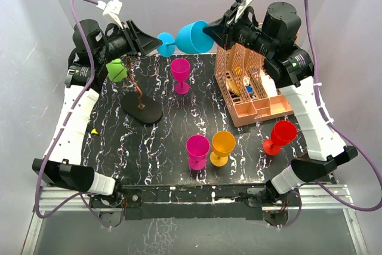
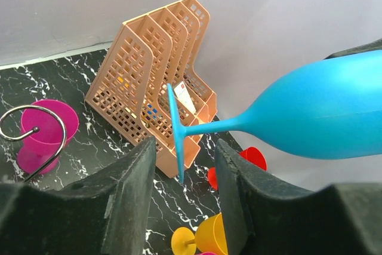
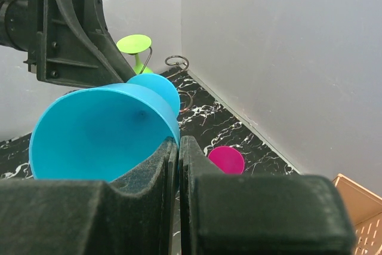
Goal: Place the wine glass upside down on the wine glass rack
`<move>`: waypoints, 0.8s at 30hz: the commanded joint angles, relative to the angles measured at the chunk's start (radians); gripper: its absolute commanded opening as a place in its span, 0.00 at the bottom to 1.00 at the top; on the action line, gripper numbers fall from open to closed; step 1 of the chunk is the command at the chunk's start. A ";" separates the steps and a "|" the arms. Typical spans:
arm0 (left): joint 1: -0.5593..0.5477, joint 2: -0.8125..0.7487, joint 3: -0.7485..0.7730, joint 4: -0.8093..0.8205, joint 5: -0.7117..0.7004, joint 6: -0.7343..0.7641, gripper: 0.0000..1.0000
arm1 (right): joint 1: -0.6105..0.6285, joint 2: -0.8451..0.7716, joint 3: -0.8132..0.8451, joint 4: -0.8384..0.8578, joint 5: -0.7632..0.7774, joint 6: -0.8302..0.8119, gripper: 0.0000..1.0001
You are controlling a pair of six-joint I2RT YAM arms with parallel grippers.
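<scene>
Above the table's [image 1: 179, 159] far edge, sideways in mid-air: wine glass [image 1: 194, 37] pinched by the bowl rim in the closed right gripper [image 3: 178, 153], foot between the left gripper's [image 2: 185, 144] half-open jaws, apparently ungripped; hanging it upside down on the rack [image 1: 143, 110] near the far-left corner not yet done.

The turquoise plastic wine glass [image 1: 192, 37] hangs sideways in the air above the far edge of the black marbled table [image 1: 173, 132], foot leftward, and the black disc-based wire wine glass rack [image 1: 145, 111] stands upright near its far-left corner.
</scene>
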 commanded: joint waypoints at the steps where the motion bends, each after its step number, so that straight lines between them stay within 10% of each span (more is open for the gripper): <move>1: -0.004 -0.011 -0.006 0.061 0.054 -0.033 0.40 | -0.007 -0.035 0.004 0.074 -0.024 0.019 0.08; 24: -0.003 -0.002 -0.010 0.027 0.039 -0.026 0.24 | -0.011 -0.022 0.029 0.070 -0.031 0.020 0.08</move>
